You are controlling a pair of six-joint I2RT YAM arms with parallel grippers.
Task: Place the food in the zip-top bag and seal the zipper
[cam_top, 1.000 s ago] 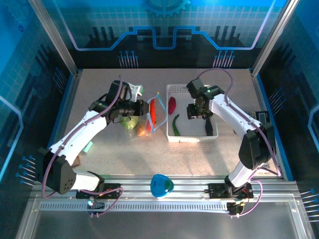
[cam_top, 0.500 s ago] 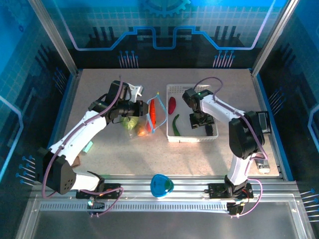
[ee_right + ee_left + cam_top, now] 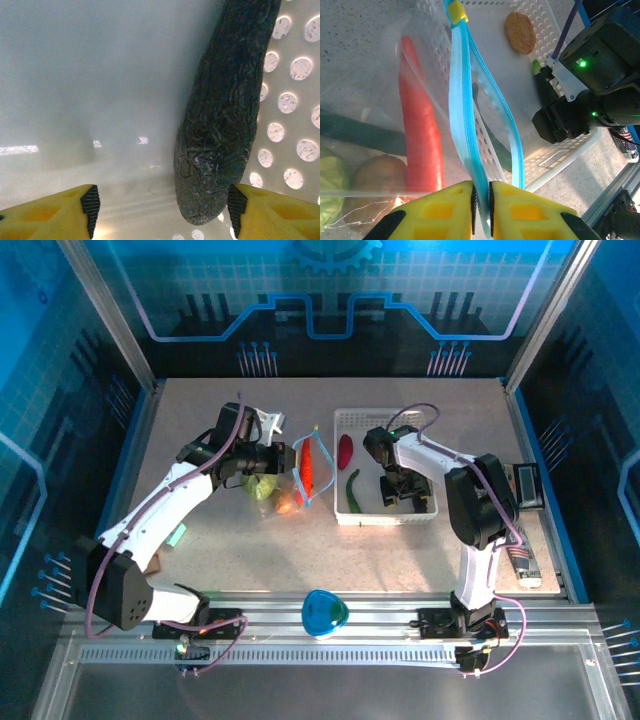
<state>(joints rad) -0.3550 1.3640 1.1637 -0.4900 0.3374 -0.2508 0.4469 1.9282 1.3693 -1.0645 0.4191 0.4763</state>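
Food is split between two places: part lies inside the zip-top bag (image 3: 288, 485) on the bench (image 3: 250, 550), and part remains in the white perforated basket (image 3: 385, 517) just beside it. Right end effector (image 3: 162, 205): jaws wide, low over the basket floor, straddling the end of a dark eggplant (image 3: 225, 110). The eggplant lies close to one finger with a clear gap on the other side; nothing is gripped. Left end effector (image 3: 481, 200): closed narrow on the zipper (image 3: 462, 100), with the two blue lips parting beyond the fingers so the mouth gapes toward the basket. Judgement: the step in hand is picking up this eggplant. The jaws should be centred across it and set further up from the rounded tip before closing, or it may slip out or roll against the perforated wall. Inside the bag: a carrot (image 3: 422, 135), a light-green cabbage (image 3: 330, 175) and a tan piece (image 3: 375, 172). Left in the basket: a green chili (image 3: 352, 490) and a round brown piece (image 3: 520, 32). Obstructions: the bag mouth is a narrow slit in floppy film, so the eggplant should enter end-first, and the basket rim stands between pickup and mouth.
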